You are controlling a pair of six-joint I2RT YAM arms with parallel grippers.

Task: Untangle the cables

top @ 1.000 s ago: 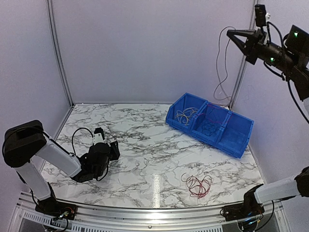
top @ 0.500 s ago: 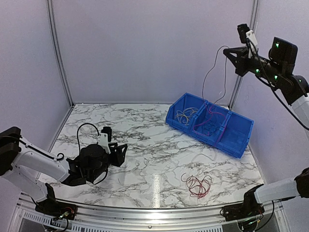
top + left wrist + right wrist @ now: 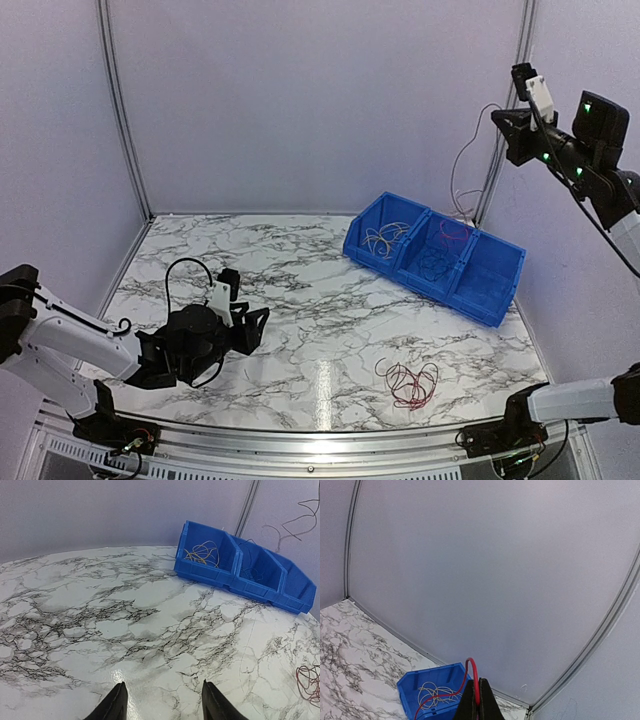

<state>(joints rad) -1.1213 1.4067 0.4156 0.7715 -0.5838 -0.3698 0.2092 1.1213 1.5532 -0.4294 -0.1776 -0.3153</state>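
My right gripper (image 3: 503, 120) is raised high at the right and is shut on a thin red cable (image 3: 473, 673). This cable hangs as a fine strand (image 3: 455, 172) down towards the blue bin (image 3: 497, 292). Pale tan cables (image 3: 383, 238) lie in the bin's left compartment, and dark blue cables (image 3: 436, 263) in the middle one. A loose red bundle (image 3: 410, 384) lies on the marble near the front. My left gripper (image 3: 258, 326) hovers low over the table at the left, open with nothing between its fingers (image 3: 116, 706). From there the bin (image 3: 206, 570) is far ahead.
The marble table (image 3: 300, 290) is bounded by pale walls with metal corner posts (image 3: 118, 110). The bin stands diagonally at the back right. A metal rail (image 3: 320, 440) runs along the front edge by the arm bases.
My right gripper has shifted rightwards, still high, and the hanging strand swung with it. The left arm has reached higher and a little to the right over the table.
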